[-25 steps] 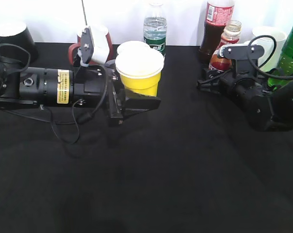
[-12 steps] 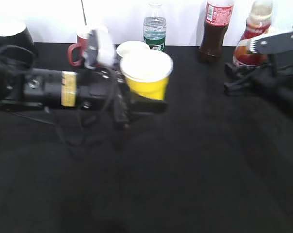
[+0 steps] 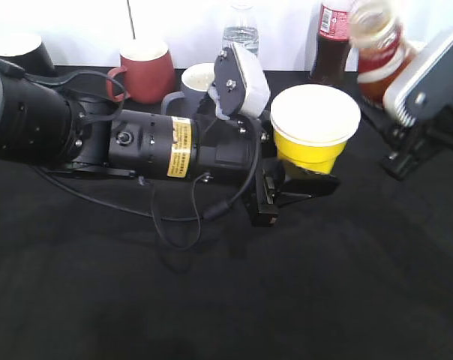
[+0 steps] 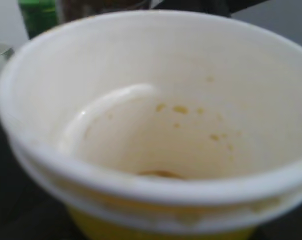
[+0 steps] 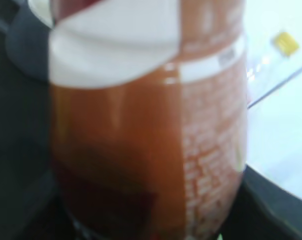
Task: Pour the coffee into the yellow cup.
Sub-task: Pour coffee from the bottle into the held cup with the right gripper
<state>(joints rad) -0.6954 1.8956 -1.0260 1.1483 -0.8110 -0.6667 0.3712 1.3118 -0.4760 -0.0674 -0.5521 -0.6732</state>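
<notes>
The yellow cup [image 3: 315,139], with white rim and white inside, is held upright in my left gripper [image 3: 298,184], which is shut on its lower body right of the table's middle. In the left wrist view the cup [image 4: 156,125] fills the frame, with a few small brown specks inside. The coffee bottle [image 3: 378,49], light-brown drink with an orange-red and white label, is raised at the upper right, blurred, held by my right gripper [image 3: 406,97]. The right wrist view shows the bottle [image 5: 151,125] close up; the fingers are hidden.
A red mug [image 3: 146,70], a grey mug [image 3: 198,84], a clear water bottle [image 3: 240,34] and a dark cola bottle [image 3: 333,41] stand along the back. A black cup [image 3: 18,52] stands at the far left. The table [image 3: 226,292] has a black cloth.
My left gripper has carried the yellow cup to the right. My right gripper has lifted the coffee bottle off the table, up and to the right.
</notes>
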